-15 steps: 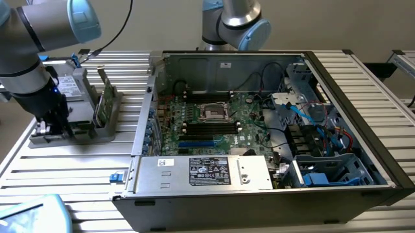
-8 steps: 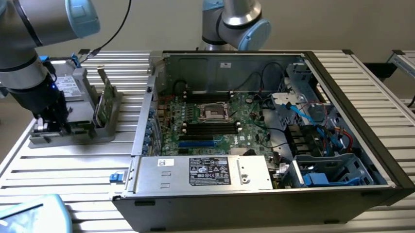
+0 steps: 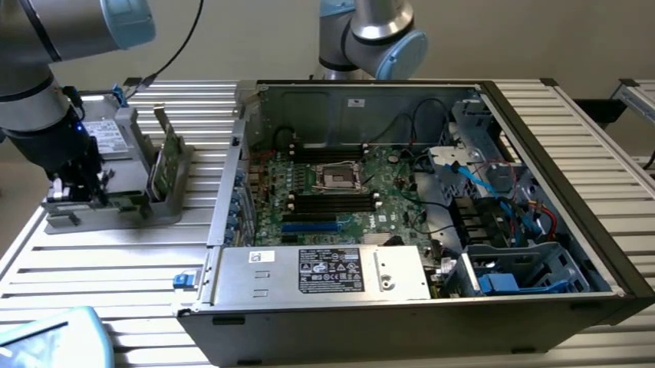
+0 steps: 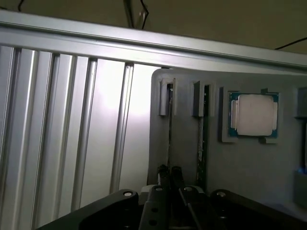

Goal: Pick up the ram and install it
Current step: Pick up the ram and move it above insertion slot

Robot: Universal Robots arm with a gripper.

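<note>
The ram (image 4: 170,125) is a thin green stick seen edge-on, standing in a slot of the grey holder tray (image 4: 249,167). My gripper (image 4: 170,171) is shut on it near its middle, with one black fingertip on each side. A second thin stick (image 4: 201,136) stands in the neighbouring slot. In the exterior view my gripper (image 3: 80,193) is lowered onto the left end of the holder tray (image 3: 113,215), left of the open computer case (image 3: 409,215). Black memory slots (image 3: 333,201) lie on the motherboard inside the case.
A processor chip (image 4: 253,115) rests in a recess of the tray. A broader green card (image 3: 169,162) stands upright at the tray's right side. A second robot arm (image 3: 369,34) stands behind the case. Ribbed metal tabletop (image 3: 103,276) surrounds everything.
</note>
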